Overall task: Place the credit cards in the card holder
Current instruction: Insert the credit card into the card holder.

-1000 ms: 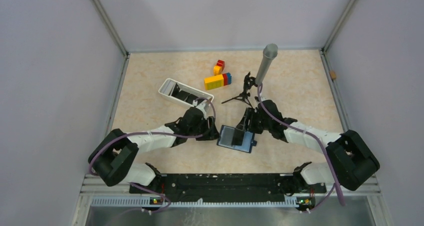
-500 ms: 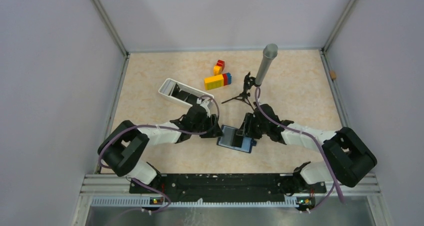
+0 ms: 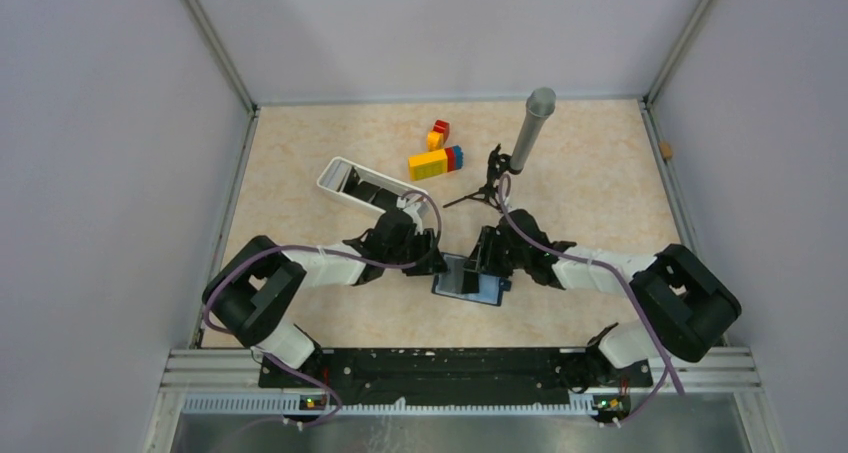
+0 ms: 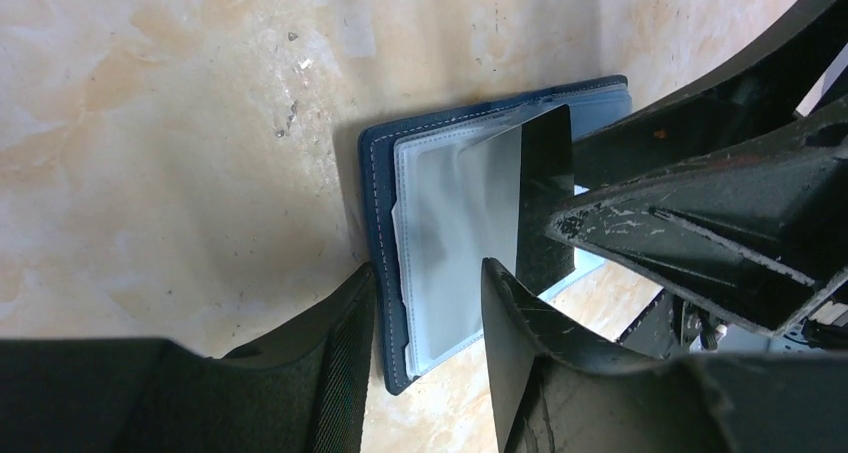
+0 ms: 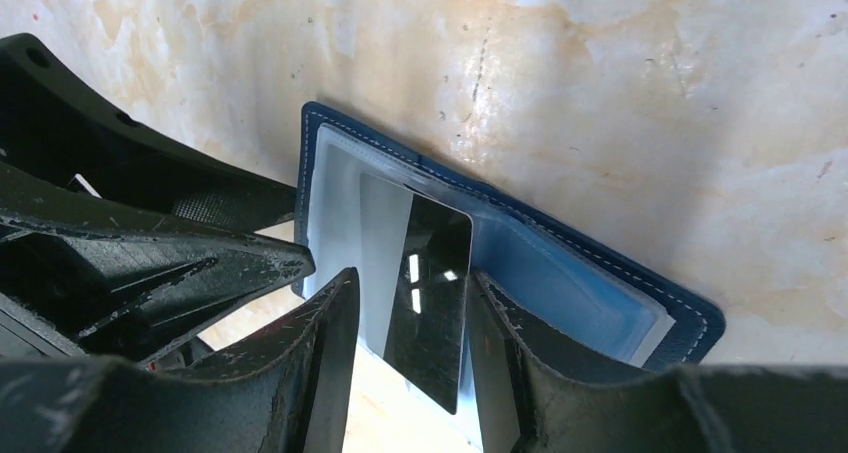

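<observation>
1. Step in hand, as judged: inserting one card; the card holder (image 5: 590, 273) lies open on the worktop (image 3: 600, 173) between the two hands, with its clear sleeves facing up.
2. The right hand (image 5: 412, 278) is part open at a dark, glossy credit card (image 5: 420, 303), tilted, with one finger against its trailing edge; the card's leading end lies over the sleeves and its trailing end lies over the middle of the open holder; whether the leading edge has entered a slot cannot be told.
3. The left hand (image 4: 428, 266) straddles the holder's opposite edge, one finger on either side of the sleeve stack; whether it pinches or merely brackets the sleeves cannot be told.
4. Next move, as judged: slide the card flatter along the sleeve and into its slot while the left hand steadies the holder; the risk is the holder skidding or the sleeve buckling.
5. Containers: no other card can be made out in the holder's sleeves; the white tray (image 3: 327, 176) stands well apart at the far left and holds dark items too small to identify.
</observation>
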Controlling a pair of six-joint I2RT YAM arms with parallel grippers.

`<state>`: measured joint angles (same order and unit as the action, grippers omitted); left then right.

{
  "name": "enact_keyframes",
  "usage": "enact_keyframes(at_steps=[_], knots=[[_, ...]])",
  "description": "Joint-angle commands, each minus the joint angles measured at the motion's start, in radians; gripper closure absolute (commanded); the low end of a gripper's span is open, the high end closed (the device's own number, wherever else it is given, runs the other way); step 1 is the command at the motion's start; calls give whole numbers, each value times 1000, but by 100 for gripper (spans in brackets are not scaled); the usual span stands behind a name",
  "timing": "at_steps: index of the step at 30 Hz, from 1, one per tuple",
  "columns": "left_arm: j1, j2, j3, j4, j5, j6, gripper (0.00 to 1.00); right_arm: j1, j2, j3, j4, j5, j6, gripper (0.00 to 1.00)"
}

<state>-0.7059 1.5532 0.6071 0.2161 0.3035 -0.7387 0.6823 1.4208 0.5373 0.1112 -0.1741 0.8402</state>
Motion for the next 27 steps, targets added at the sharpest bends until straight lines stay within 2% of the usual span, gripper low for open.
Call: enact_keyframes(at_steps=[1, 7, 13, 21, 27], knots=[[-1, 10, 1, 89, 56, -39, 56, 60, 18, 60, -28, 52, 12, 57], [-1, -35, -23, 59, 11, -45, 55, 73, -65, 91, -202, 193, -7, 56], [0, -68, -31, 31, 3, -37, 44, 83, -142, 96, -316, 268, -13, 51], [-1, -90, -60, -20, 14, -40, 43, 137, -125, 54, -249, 210, 49, 56], [-4, -71, -94, 39, 59, -74, 43, 179, -53, 89, -264, 222, 76, 64]])
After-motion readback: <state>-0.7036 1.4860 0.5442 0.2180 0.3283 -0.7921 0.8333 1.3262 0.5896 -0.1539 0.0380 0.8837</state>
